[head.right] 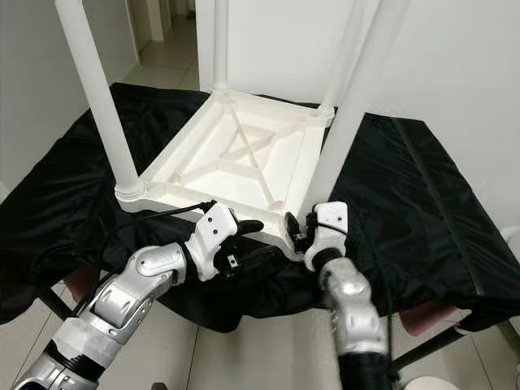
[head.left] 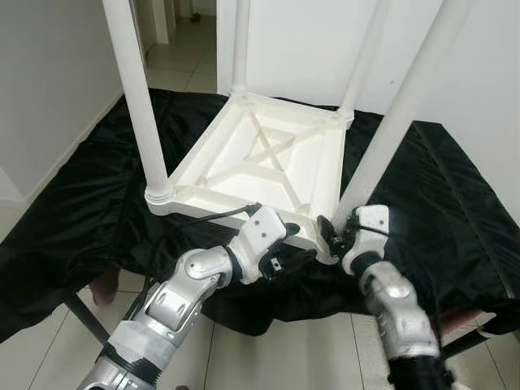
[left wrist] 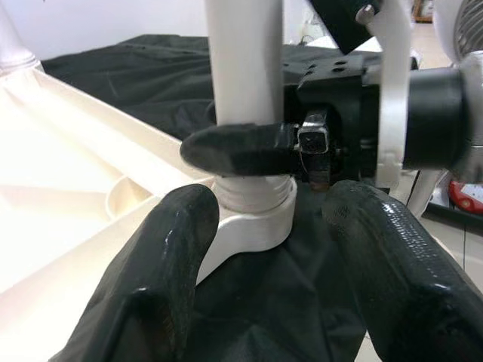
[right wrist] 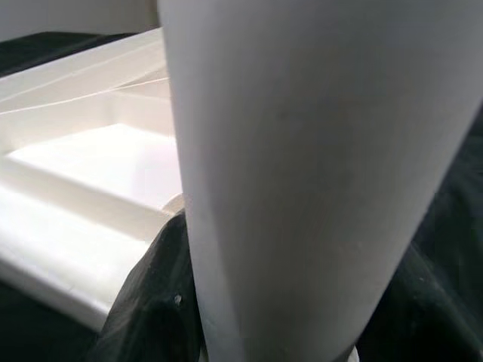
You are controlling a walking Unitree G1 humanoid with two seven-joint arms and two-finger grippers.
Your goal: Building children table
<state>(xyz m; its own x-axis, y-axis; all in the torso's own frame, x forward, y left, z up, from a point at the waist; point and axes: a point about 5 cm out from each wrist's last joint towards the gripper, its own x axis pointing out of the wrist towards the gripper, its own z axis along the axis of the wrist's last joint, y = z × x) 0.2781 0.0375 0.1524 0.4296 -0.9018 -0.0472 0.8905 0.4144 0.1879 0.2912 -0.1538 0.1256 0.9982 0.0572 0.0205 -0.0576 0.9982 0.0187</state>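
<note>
Right gripper is closed around the bottom of the near right leg, where it screws into the upside-down white table top lying on the black-covered desk. Left gripper sits open just beside that corner socket, holding nothing. If the leg goes in crooked, the thread may jam, or the light table top may slide away. Left wrist view shows the threaded joint up close; the head views show all four legs standing.

Worktop: you see it spanning mid-frame, draped in a black cloth.
On cloth: white upturned table, centre frame, legs up.
Floor: pale tiles, lower frame.
</note>
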